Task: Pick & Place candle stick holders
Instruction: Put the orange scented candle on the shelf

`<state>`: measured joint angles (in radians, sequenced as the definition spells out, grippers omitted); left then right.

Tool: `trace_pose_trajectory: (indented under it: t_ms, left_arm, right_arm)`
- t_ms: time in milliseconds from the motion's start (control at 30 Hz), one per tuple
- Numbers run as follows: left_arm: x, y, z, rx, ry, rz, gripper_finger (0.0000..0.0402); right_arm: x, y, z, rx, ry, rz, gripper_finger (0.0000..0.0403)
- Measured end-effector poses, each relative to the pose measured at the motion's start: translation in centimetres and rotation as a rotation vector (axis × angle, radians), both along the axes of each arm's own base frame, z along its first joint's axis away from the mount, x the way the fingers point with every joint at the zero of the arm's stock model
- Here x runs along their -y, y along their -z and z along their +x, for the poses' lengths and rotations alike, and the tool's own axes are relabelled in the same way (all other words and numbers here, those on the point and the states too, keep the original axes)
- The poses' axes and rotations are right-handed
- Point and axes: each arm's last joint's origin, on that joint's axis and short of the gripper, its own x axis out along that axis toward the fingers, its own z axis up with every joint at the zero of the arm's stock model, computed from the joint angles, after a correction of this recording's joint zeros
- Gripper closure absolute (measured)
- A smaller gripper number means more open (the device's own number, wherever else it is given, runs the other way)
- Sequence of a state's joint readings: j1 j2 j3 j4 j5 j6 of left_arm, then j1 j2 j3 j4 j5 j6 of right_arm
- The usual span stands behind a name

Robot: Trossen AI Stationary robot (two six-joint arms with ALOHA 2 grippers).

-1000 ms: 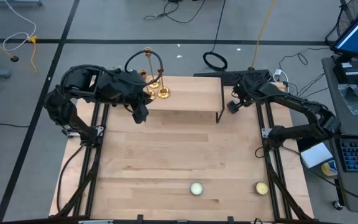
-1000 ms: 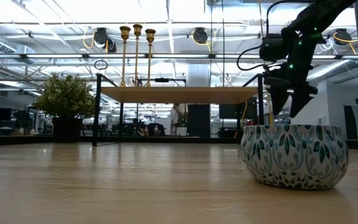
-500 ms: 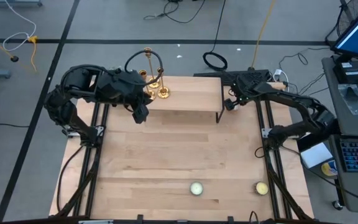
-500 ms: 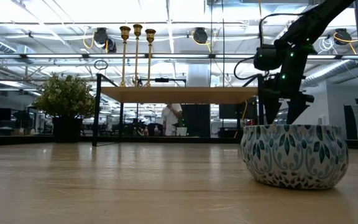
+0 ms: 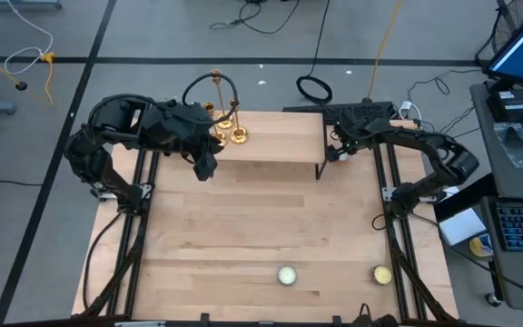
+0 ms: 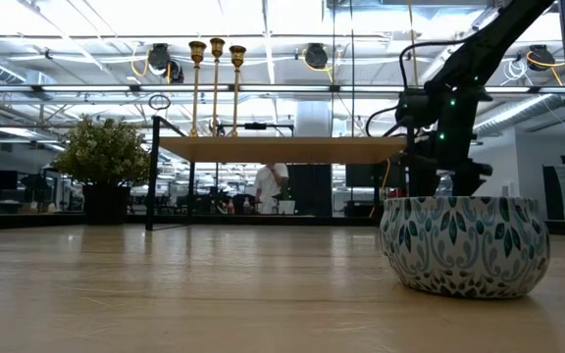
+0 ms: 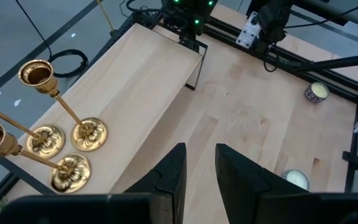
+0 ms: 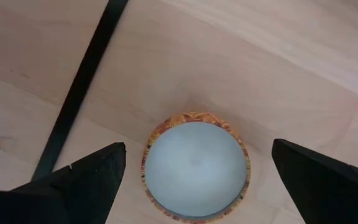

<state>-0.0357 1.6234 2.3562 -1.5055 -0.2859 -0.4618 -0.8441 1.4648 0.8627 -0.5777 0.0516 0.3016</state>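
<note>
Clearly your left gripper was the nearer one: the three candle stick holders stood upright on the raised shelf, at its end nearest that gripper, just beside it, stems vertical. Its fingers were nearly together, holding nothing. Your right gripper, spread wide and empty, hung at the shelf's opposite end over what looked like a bowl. Each holder was shiny brass, thin-stemmed on a round base.

Left arm bent at upper left of high view, left gripper pointing down-frame, fingers narrowly parted, holding nothing. Right arm folded at upper right, right gripper spread wide, fingers far apart.
</note>
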Motion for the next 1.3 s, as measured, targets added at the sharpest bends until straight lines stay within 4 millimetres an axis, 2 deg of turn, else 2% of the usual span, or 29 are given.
trace_pose_trajectory:
  t_ms: [267,600,967,1300]
  left_arm:
    - [0.0,0.0,0.0,0.003,-0.007,-0.007,0.0316]
    - [0.0,0.0,0.0,0.002,-0.008,-0.007,0.0316]
    - [0.0,0.0,0.0,0.002,-0.007,-0.007,0.0316]
    - [0.0,0.0,0.0,0.007,-0.016,-0.023,0.0316]
  right_arm:
    - [0.2,0.1,0.2,-0.006,-0.059,-0.022,0.0009]
    - [0.4,0.0,0.1,-0.034,-0.035,-0.066,0.0009]
    - [-0.7,2.5,-0.8,-0.005,0.028,-0.021,0.0009]
    - [-0.3,2.4,-0.4,0.051,0.035,-0.079,0.0009]
